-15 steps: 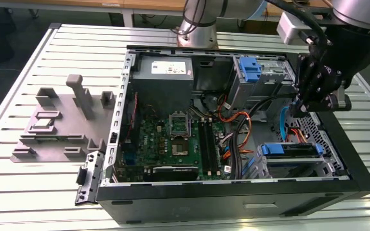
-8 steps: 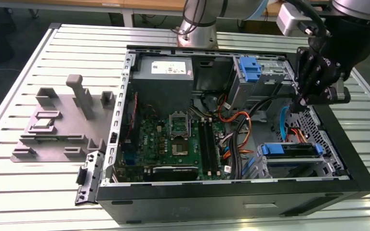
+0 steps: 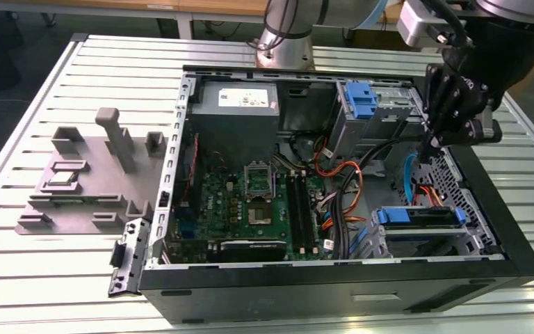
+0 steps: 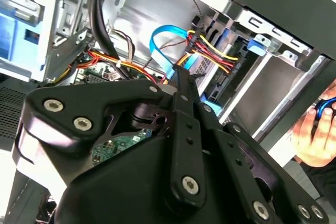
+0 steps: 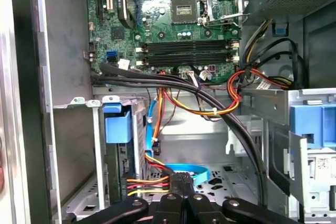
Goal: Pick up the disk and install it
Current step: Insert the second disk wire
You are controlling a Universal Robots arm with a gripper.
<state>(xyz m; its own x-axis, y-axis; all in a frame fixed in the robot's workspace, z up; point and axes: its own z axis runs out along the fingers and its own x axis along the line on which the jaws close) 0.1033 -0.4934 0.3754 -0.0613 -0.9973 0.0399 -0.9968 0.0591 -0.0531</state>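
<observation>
Over the open black computer case (image 3: 341, 278) on the slatted metal desk (image 3: 26, 278), the black gripper (image 3: 427, 147) hangs above the drive-bay side, on the exterior view's right; fingers look pressed together, nothing between them in both wrist views. Silver-grey hard disk in its blue plastic carrier (image 3: 417, 218) sits in the lower bay near the case's front corner, below the gripper, apart from it. Orange, yellow and blue cables (image 5: 173, 174) run just beside the fingertips. Green motherboard (image 3: 248, 209) lies exposed mid-case.
</observation>
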